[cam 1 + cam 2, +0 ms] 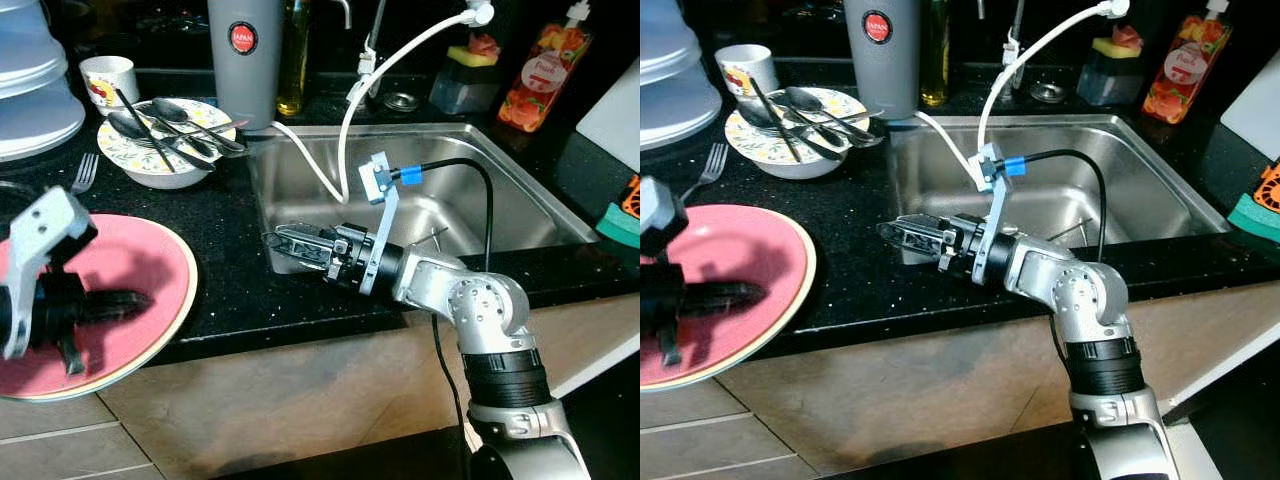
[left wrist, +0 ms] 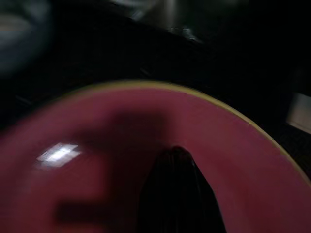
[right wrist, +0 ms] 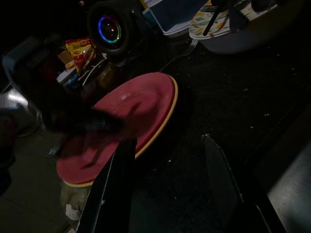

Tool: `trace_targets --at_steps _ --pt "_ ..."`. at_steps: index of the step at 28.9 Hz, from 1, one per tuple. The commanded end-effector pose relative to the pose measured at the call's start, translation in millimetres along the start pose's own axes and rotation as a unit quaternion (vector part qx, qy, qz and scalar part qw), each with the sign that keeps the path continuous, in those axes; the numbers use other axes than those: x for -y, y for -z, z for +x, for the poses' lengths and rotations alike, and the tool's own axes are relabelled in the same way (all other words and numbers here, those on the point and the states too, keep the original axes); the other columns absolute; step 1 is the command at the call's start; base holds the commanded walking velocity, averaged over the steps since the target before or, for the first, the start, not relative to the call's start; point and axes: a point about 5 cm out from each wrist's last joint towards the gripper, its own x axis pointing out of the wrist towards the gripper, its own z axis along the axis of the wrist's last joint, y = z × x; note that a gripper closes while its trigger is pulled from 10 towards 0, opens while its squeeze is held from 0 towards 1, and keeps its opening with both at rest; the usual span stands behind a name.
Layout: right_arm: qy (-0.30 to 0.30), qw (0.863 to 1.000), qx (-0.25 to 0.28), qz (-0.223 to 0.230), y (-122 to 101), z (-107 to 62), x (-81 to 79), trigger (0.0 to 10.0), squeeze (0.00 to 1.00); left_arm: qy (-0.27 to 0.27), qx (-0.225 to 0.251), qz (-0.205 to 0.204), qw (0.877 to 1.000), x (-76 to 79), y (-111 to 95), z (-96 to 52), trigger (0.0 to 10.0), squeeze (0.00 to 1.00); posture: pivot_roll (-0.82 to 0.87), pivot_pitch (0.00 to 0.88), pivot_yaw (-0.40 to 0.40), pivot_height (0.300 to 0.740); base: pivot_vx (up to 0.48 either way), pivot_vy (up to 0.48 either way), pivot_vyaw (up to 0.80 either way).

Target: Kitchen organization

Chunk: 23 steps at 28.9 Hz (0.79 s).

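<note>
Black speckled tabletop (image 1: pixel 220 270) with a steel sink (image 1: pixel 420 190) set into it. A patterned bowl (image 1: pixel 150 160) at the back left holds several spoons (image 1: pixel 185 125) and dark utensils lying across its rim; a small white cup (image 1: pixel 108 78) stands just behind it, and a fork (image 1: pixel 85 172) lies on the tabletop beside it. A grey canister (image 1: pixel 245 60) with a red round label stands at the sink's back left corner, a bottle of oil (image 1: pixel 293 60) just beside it. Behind the sink, a holder carries a yellow sponge (image 1: pixel 472 55); an orange soap bottle (image 1: pixel 545 75) stands to its right. A white hose (image 1: pixel 350 120) curves down into the basin.

The pink plate (image 1: pixel 150 270) with a yellow rim lies at the near left edge of the tabletop, partly overhanging it. My left gripper (image 1: pixel 135 298) reaches over the plate, its dark fingers pointing across the pink surface; its jaws are closed. My right gripper (image 1: pixel 275 240) lies low over the tabletop at the sink's front left corner, pointing toward the plate.

The right wrist view shows my right jaws spread apart with nothing between them, the plate ahead, and a round device with a glowing coloured ring (image 3: pixel 111 29) beyond it. The left wrist view, dark and blurred, shows both black fingers closed together over the plate.
</note>
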Motion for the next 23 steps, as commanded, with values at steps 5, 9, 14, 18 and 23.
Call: trace_targets --at_steps 5,9,14,18,23 --pt "-0.002 1.0 -0.002 -0.003 -1.6 -0.2 -0.7 10.0 0.0 -0.047 0.061 0.014 0.997 -12.7 -16.0 0.7 10.0 0.0 0.03 0.169 -0.065 0.74 0.0 0.0 0.0" --pt "-0.002 1.0 -0.002 -0.004 -2.1 -0.1 -0.6 10.0 0.0 -0.049 0.035 0.014 0.998 -15.9 -12.5 -0.9 10.0 0.0 0.03 0.169 -0.065 0.74 0.0 0.0 0.0" --pt "-0.001 1.0 -0.003 -0.005 -2.6 -0.5 -0.1 10.0 0.0 -0.037 -0.041 0.032 0.998 -12.8 3.8 0.3 10.0 0.0 0.03 0.171 -0.066 0.74 0.0 0.0 0.0" --pt "0.0 1.0 -0.003 -0.005 -2.7 -0.6 0.1 10.0 0.0 -0.054 -0.089 0.049 0.993 -17.1 15.3 5.4 10.0 0.0 0.03 0.171 -0.066 0.74 0.0 0.0 0.0" --pt "0.0 1.0 -0.003 -0.005 -3.0 -0.6 0.3 10.0 0.0 -0.059 -0.114 0.061 0.99 -18.6 23.4 12.3 10.0 0.0 0.03 0.171 -0.067 0.74 0.0 0.0 0.0"
